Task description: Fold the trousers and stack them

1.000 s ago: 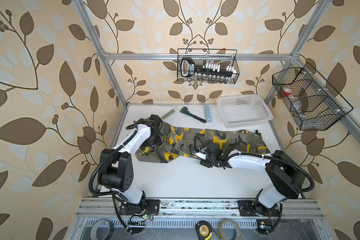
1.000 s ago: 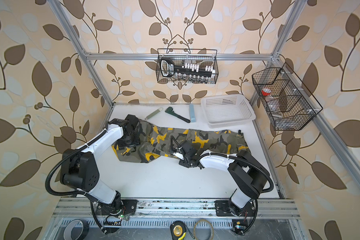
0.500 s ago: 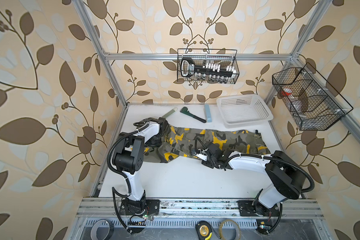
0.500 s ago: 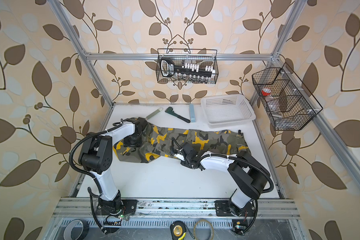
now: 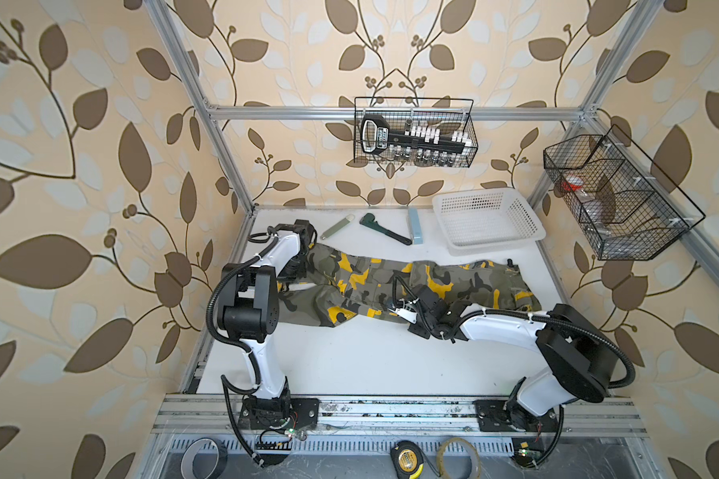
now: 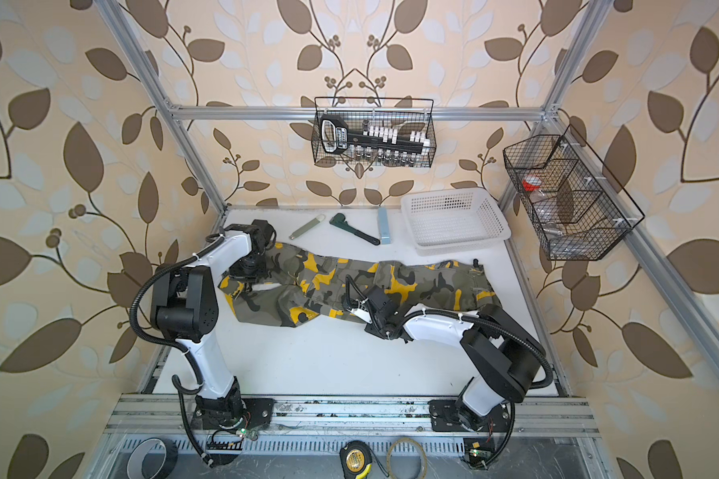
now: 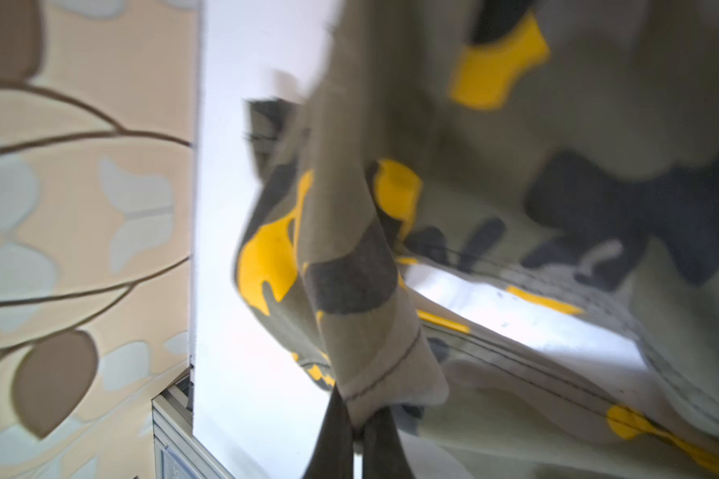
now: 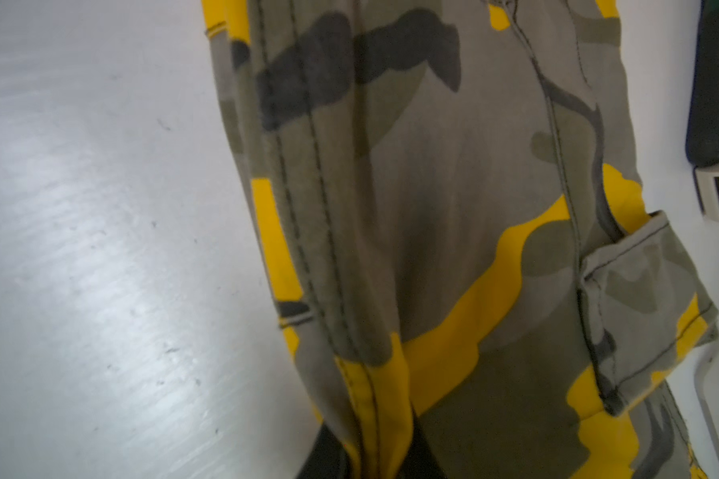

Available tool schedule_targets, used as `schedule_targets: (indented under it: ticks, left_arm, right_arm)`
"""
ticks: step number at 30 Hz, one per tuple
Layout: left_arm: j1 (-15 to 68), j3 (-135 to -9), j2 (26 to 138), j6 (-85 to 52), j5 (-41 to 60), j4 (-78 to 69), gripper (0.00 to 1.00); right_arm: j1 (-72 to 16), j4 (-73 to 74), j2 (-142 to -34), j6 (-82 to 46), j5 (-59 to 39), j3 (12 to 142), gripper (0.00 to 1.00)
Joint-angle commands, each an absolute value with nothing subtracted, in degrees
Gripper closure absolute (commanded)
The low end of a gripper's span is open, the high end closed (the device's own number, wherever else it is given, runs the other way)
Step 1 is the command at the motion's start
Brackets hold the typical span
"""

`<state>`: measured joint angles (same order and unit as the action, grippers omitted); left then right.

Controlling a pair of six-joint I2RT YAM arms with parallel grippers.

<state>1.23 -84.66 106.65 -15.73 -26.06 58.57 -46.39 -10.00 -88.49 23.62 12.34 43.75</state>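
Pinching cloth in two places, I have the trousers [image 5: 453,282] caught in both sets of jaws.

Only the wrist views show the grips. The left wrist view is blurred, yet it shows my left gripper [image 7: 360,431] closed tight on the stitched hem [image 7: 391,381] of one leg. The cloth is bunched at my fingers, with the table's left edge and the wallpaper beside it. The right wrist view is sharper: my right gripper [image 8: 370,458] is clamped on a yellow-and-olive fold along a seam. The leg stretches away from my fingers, with a pocket flap [image 8: 640,298] on its side.

Both top views give what the wrist cameras cannot, the whole garment. It lies across the middle of the table [image 5: 349,361]. Its long axis runs left to right, reaching nearly from one side to the other. The waist points right. The two legs point left and splay apart, one toward the far left corner, one nearer. My left wrist hides its jaws at the far leg's end. My right jaws sit on the near edge of the cloth, about midway along, too small there to read.

A basket [image 5: 494,245] and a wrench [image 5: 387,231] lie on the far side, apart from the cloth.
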Motion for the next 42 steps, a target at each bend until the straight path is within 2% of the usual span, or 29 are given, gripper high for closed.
schedule_targets:
  ticks: [1, 7, 11, 19, 23, 25, 27, 29, 31, 35, 38, 42]
  left_arm:
    - [-2.0, -91.1, 100.8, -13.9, -22.4, 65.4, 1.00]
    - [-7.8, -100.1, 100.2, -13.3, -17.5, 72.6, 1.00]
    - [-13.3, -103.9, 104.1, -13.8, -14.4, 74.5, 1.00]
    - [-16.3, -104.8, 115.0, -16.0, -10.0, 72.2, 1.00]
    - [-16.3, -106.4, 118.1, -16.5, -11.0, 70.5, 0.92]
    - [-16.5, -108.0, 119.9, -16.4, -13.1, 70.6, 0.77]
    - [-16.4, -109.4, 120.7, -16.0, -15.7, 71.2, 0.73]
    - [-16.5, -109.6, 119.8, -16.0, -18.6, 71.2, 0.58]
    - [-16.4, -109.4, 118.1, -15.8, -20.1, 71.1, 0.52]
    - [-16.4, -106.6, 113.3, -18.1, -9.9, 71.4, 0.43]
    - [-16.4, -96.4, 107.5, -22.5, 1.2, 66.7, 0.41]
    - [-16.7, -84.9, 103.7, -28.8, 6.7, 59.0, 0.37]
  right_arm:
    - [-47.2, -16.9, -83.2, 22.0, 10.9, 41.3, 0.88]
    - [-47.9, -23.0, -73.2, 21.3, 9.2, 37.0, 0.88]
    - [-48.4, -27.0, -68.0, 21.8, 7.2, 35.1, 0.88]
    - [-48.6, -28.9, -65.5, 22.0, 9.1, 33.8, 0.84]
    - [-48.7, -28.3, -66.7, 20.9, 9.1, 35.3, 0.79]
    - [-48.7, -28.3, -66.6, 20.5, 9.0, 36.6, 0.72]
    - [-48.7, -28.1, -66.0, 20.1, 8.8, 37.9, 0.63]
    - [-48.6, -28.0, -65.2, 19.6, 8.3, 39.3, 0.55]
    - [-48.1, -27.6, -64.4, 18.8, 7.2, 40.9, 0.48]
    - [-46.2, -24.3, -63.3, 16.7, 4.2, 42.3, 0.41]
    - [-45.2, -21.2, -63.6, 15.4, 3.3, 42.3, 0.38]
    - [-44.9, -17.6, -64.4, 13.7, 2.9, 41.5, 0.36]
